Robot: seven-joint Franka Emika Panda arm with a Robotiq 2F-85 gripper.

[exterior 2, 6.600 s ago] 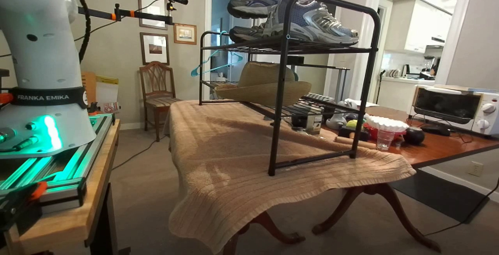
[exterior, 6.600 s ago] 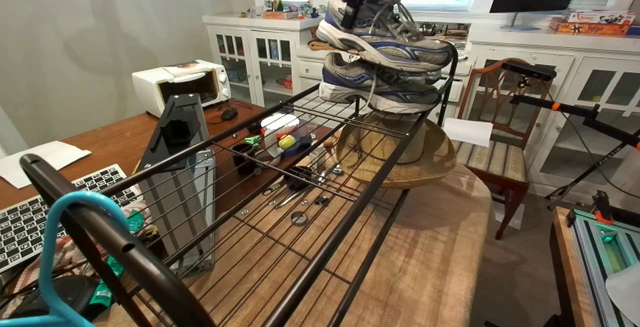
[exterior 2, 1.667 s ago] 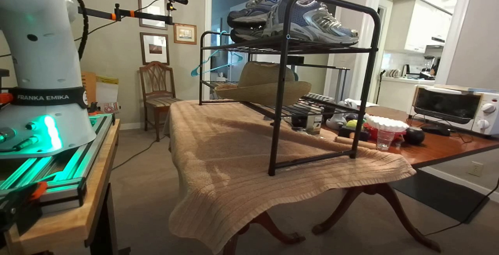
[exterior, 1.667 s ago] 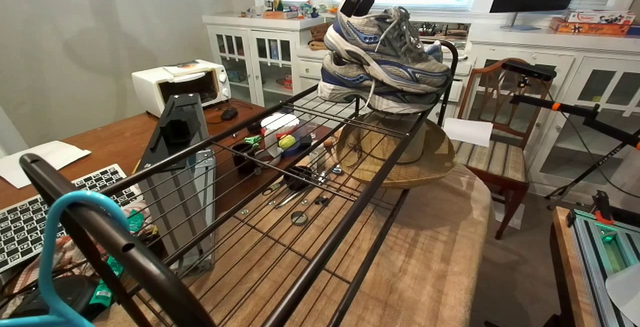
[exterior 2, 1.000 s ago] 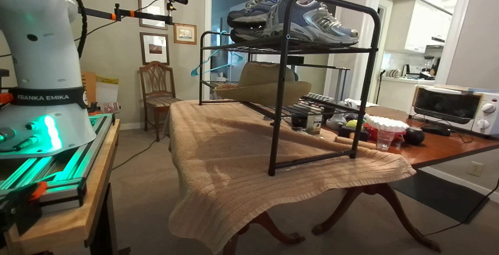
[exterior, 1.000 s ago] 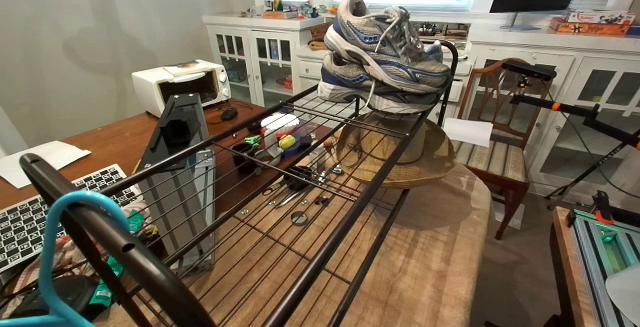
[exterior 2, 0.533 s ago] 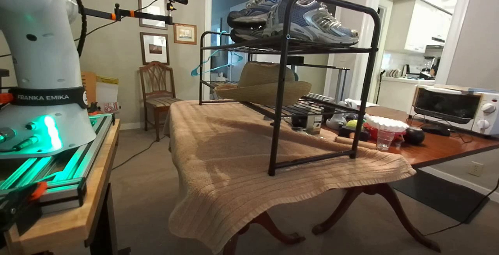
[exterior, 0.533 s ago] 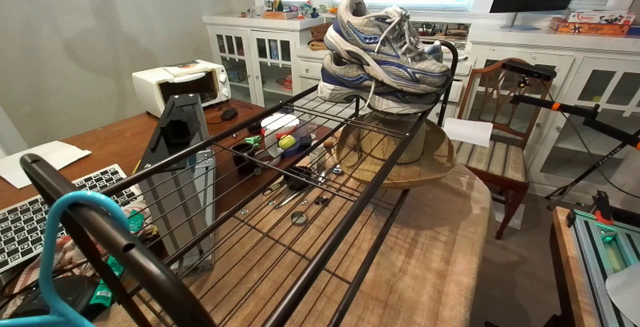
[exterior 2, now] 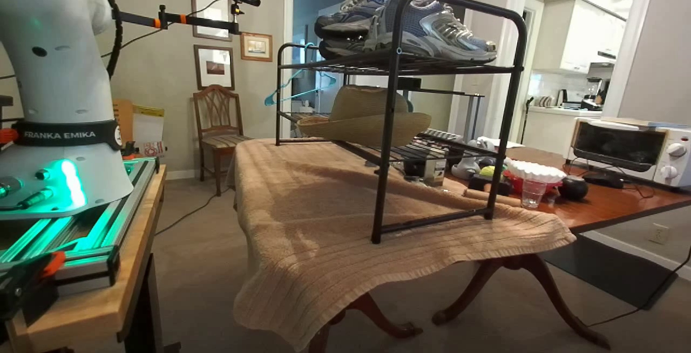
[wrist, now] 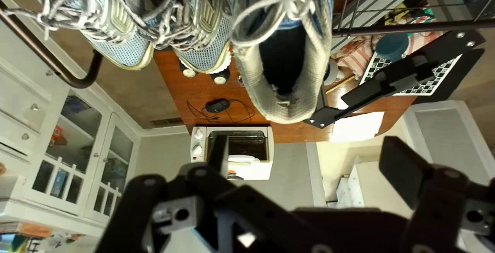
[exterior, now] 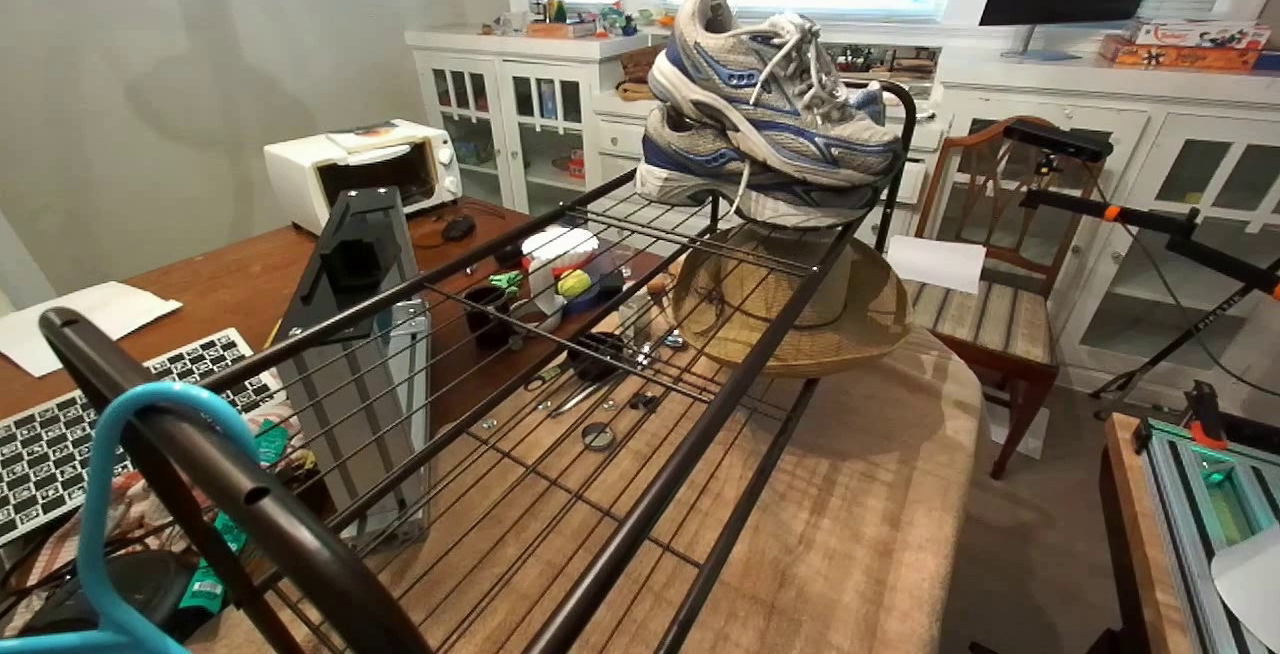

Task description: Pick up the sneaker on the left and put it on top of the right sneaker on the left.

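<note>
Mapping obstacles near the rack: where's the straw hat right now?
In an exterior view the straw hat is right of centre, left of the wooden chair, sitting on the lower shelf of the dark rack, below the two stacked sneakers.

The upper sneaker (exterior: 775, 99) shows rough mesh; the rack (exterior: 640, 519) is smooth, glossy metal; the hat (exterior 2: 367, 121) is coarse straw; the towel (exterior 2: 302, 223) is matt, ribbed cloth; the table (exterior 2: 621, 202) is glossy wood; the hanger (exterior: 97, 534) is shiny plastic; the blurred gripper (wrist: 309, 160) seems matt, perhaps plastic.
</note>
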